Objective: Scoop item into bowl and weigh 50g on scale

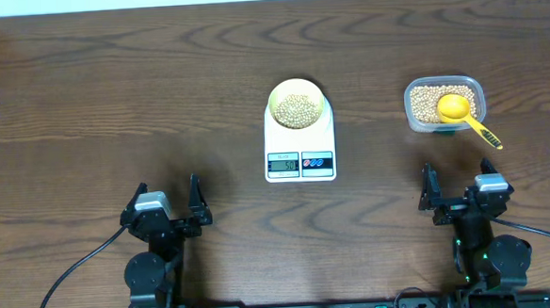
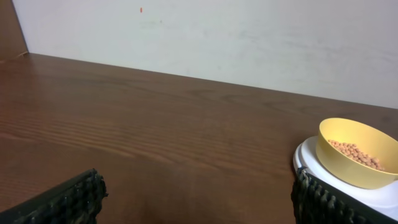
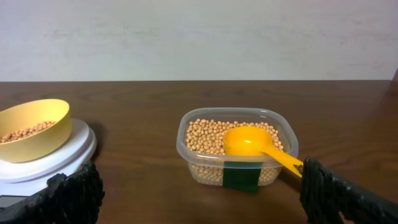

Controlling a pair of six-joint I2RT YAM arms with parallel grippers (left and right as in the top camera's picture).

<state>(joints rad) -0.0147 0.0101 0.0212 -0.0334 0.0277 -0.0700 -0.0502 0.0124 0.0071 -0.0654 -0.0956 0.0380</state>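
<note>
The pale-yellow bowl stands on the white scale at the table's middle and holds tan beans. The bowl also shows in the left wrist view and the right wrist view. More beans fill a clear tub at the right, with a yellow measuring spoon resting in it, its handle over the tub's near edge. My left gripper is open and empty near the front left. My right gripper is open and empty in front of the tub.
The scale's display faces the front edge, with two buttons beside it. A green tape strip marks the tub's near wall. A pale wall runs behind the table's far edge.
</note>
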